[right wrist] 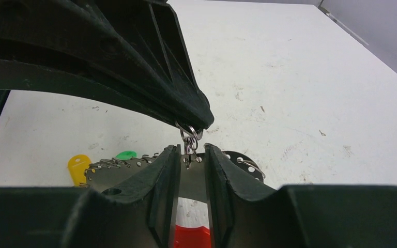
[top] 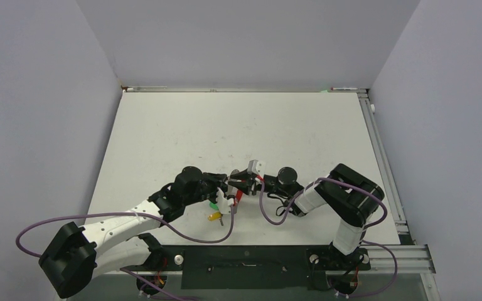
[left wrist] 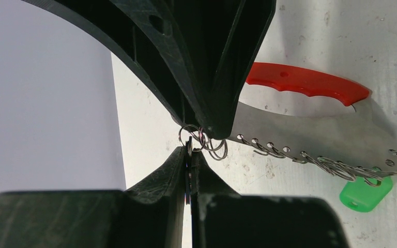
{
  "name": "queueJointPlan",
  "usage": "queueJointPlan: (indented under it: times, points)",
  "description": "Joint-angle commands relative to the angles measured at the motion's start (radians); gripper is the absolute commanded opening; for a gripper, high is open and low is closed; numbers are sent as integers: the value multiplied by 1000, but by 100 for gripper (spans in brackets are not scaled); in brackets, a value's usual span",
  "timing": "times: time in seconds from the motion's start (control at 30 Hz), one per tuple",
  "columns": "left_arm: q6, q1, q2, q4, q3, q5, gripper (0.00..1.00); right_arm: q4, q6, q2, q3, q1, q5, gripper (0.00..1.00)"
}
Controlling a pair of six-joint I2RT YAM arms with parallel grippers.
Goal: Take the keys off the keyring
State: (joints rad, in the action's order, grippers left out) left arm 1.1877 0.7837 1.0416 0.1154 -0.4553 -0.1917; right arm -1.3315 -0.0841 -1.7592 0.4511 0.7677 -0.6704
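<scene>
Left claw (left wrist: pixel 189 155) tight around a thin metal piece (left wrist: pixel 188 181) just beside the red-and-grey keyring (left wrist: pixel 310 132), green tag (left wrist: pixel 364 195) at its edge.

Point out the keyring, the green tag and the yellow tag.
keyring (left wrist: pixel 305 85), left wrist view, its red band.
green tag (left wrist: pixel 364 195), left wrist view, the plastic body.
yellow tag (right wrist: pixel 78 168), right wrist view, the tag's middle.

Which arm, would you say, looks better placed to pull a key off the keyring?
Left, probably: the left gripper is shut on a thin metal piece by the keyring; the right gripper has an unclear hold.
</scene>
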Motion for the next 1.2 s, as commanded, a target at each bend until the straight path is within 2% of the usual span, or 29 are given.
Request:
queueJointPlan:
  times: [0.0,0.33,0.43,0.53,0.6,0.7,0.93,1.17]
  points:
    - [-19,-3,-18,26,-11,-17,0,-85,19,-10,33,11,-37,25]
    - [-42,-9,-29,11,-15,-8,0,-1,-33,-11,45,12,-35,19]
    - [-48,-12,-32,9,-14,-7,0,10,-32,-12,51,12,-37,10]
    - [-54,-13,-35,6,-14,-5,0,20,-34,-8,51,12,-40,11]
    - [-54,-14,-38,3,-14,-7,0,21,-37,-5,50,12,-38,6]
    - [-66,-16,-37,-5,-18,7,0,18,-39,0,45,10,-34,5]
    - [-137,-73,-15,-71,-48,18,0,-21,-34,22,17,-2,-29,5]
    - [-153,-79,-5,-149,-51,1,0,-175,51,5,-5,-7,-20,5]
